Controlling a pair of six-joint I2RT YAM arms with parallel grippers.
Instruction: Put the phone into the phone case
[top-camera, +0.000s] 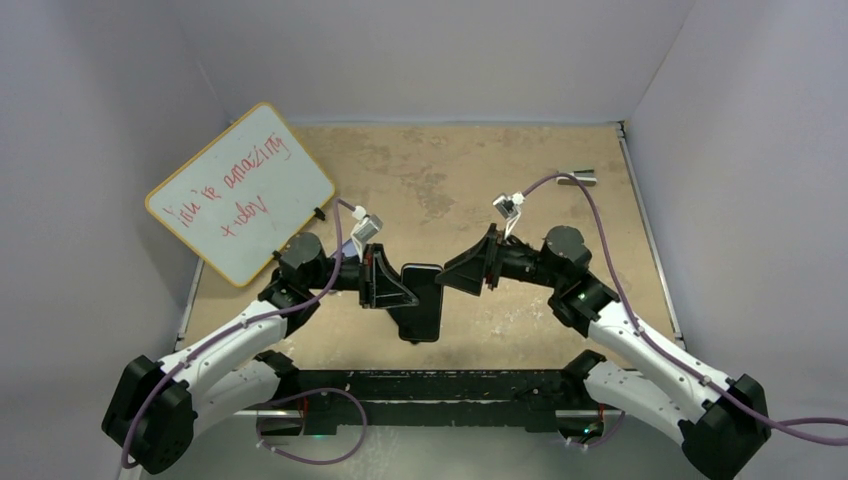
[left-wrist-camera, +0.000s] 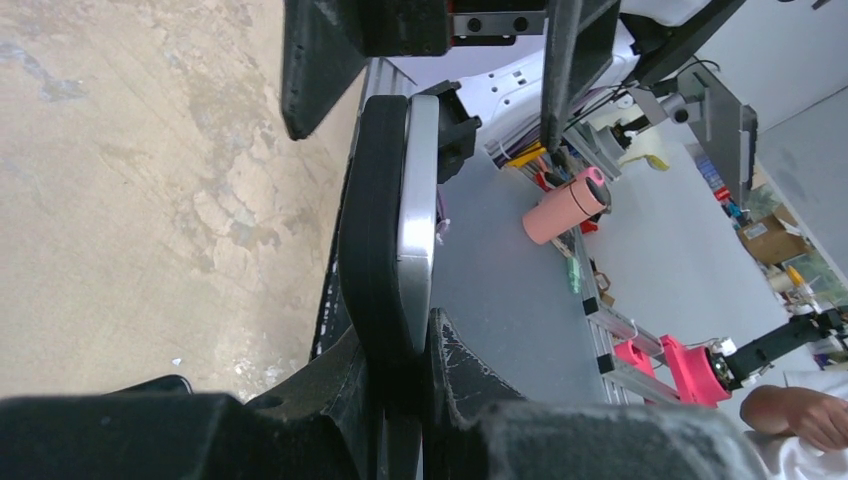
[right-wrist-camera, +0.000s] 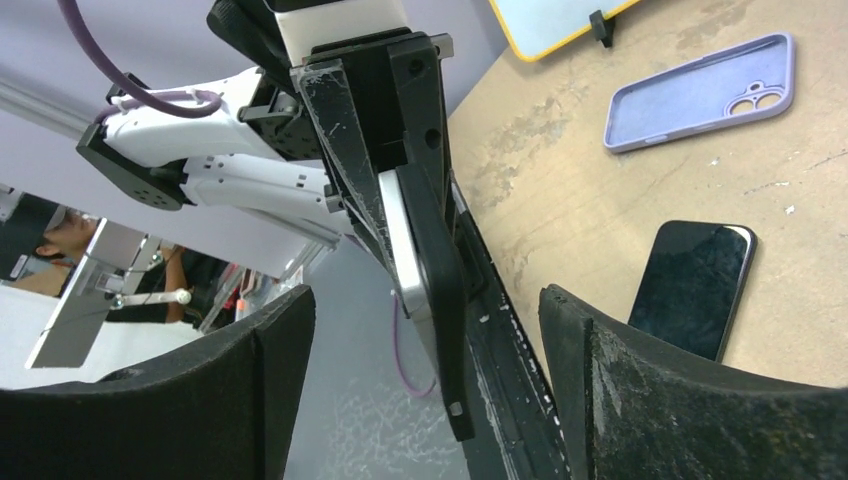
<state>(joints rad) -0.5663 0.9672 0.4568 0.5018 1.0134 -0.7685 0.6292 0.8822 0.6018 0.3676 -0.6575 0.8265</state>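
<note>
The task is only beginning, in my judgement: the phone case is lying on the table with nothing in it, and the phone is up in the air, gripped by the left arm. In the right wrist view the case is sitting at about 12 o'clock from another black, phone-like thing, well apart from it, with bare table between them. The left gripper is clamping the phone, a black slab with a silver-white side, and is holding it on edge. The right gripper is hanging with its fingers wide apart and is holding nothing. The phone-like thing on the table is showing at about 3 o'clock from its gap, beyond one fingertip. Pressing the phone into the case is remaining to do.
</note>
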